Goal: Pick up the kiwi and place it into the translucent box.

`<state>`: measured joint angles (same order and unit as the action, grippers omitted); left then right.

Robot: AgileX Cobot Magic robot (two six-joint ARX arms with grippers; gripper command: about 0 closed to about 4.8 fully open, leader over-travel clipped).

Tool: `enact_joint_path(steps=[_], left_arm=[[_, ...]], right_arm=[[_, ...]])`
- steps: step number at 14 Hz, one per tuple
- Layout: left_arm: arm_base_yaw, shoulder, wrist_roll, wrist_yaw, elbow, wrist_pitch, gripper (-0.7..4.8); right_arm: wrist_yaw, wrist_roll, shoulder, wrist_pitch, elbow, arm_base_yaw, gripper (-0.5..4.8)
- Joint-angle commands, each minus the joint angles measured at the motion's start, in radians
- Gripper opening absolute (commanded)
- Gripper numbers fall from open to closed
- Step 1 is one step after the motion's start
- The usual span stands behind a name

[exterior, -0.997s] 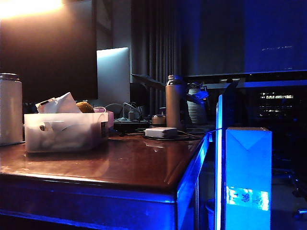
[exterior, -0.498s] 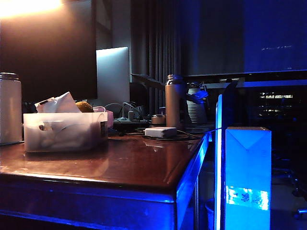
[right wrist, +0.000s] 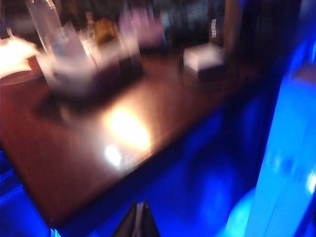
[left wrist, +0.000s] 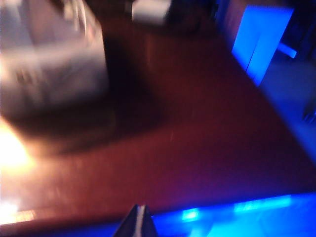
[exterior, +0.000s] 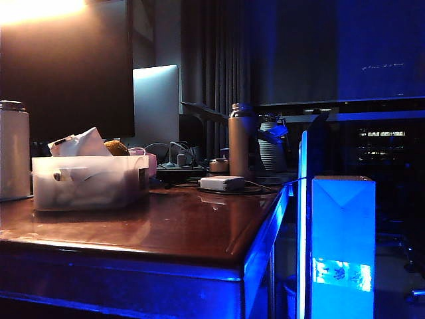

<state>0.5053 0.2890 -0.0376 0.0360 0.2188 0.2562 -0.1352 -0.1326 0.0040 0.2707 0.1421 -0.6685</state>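
Kiwi [exterior: 117, 147] sits in translucent box [exterior: 89, 181] beside crumpled white paper [exterior: 81, 143], on dark wooden table [exterior: 179, 226]. White cylinder [exterior: 14, 151] left of box. Glowing blue carton [exterior: 343, 246] off table's right edge. Neither gripper visible.

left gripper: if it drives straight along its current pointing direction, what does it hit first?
Most likely the bare wooden tabletop. The left gripper, jaws shut, is at the table's near edge, aimed across open wood. The translucent box sits off to one side of that line. The view is blurred, so depth is uncertain.
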Motion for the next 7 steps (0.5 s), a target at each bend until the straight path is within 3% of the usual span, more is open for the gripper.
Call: enact_joint_path(steps=[1, 7], left_arm=[[-0.001, 0.000, 0.010, -0.003, -0.081, -0.032, -0.03], [-0.001, 0.000, -0.002, -0.006, -0.114, -0.026, -0.03]], right_arm=[[0.006, -0.029, -0.002, 0.027, -0.037, -0.001, -0.06], [0.006, -0.029, -0.002, 0.066, -0.036, 0.000, -0.06]])
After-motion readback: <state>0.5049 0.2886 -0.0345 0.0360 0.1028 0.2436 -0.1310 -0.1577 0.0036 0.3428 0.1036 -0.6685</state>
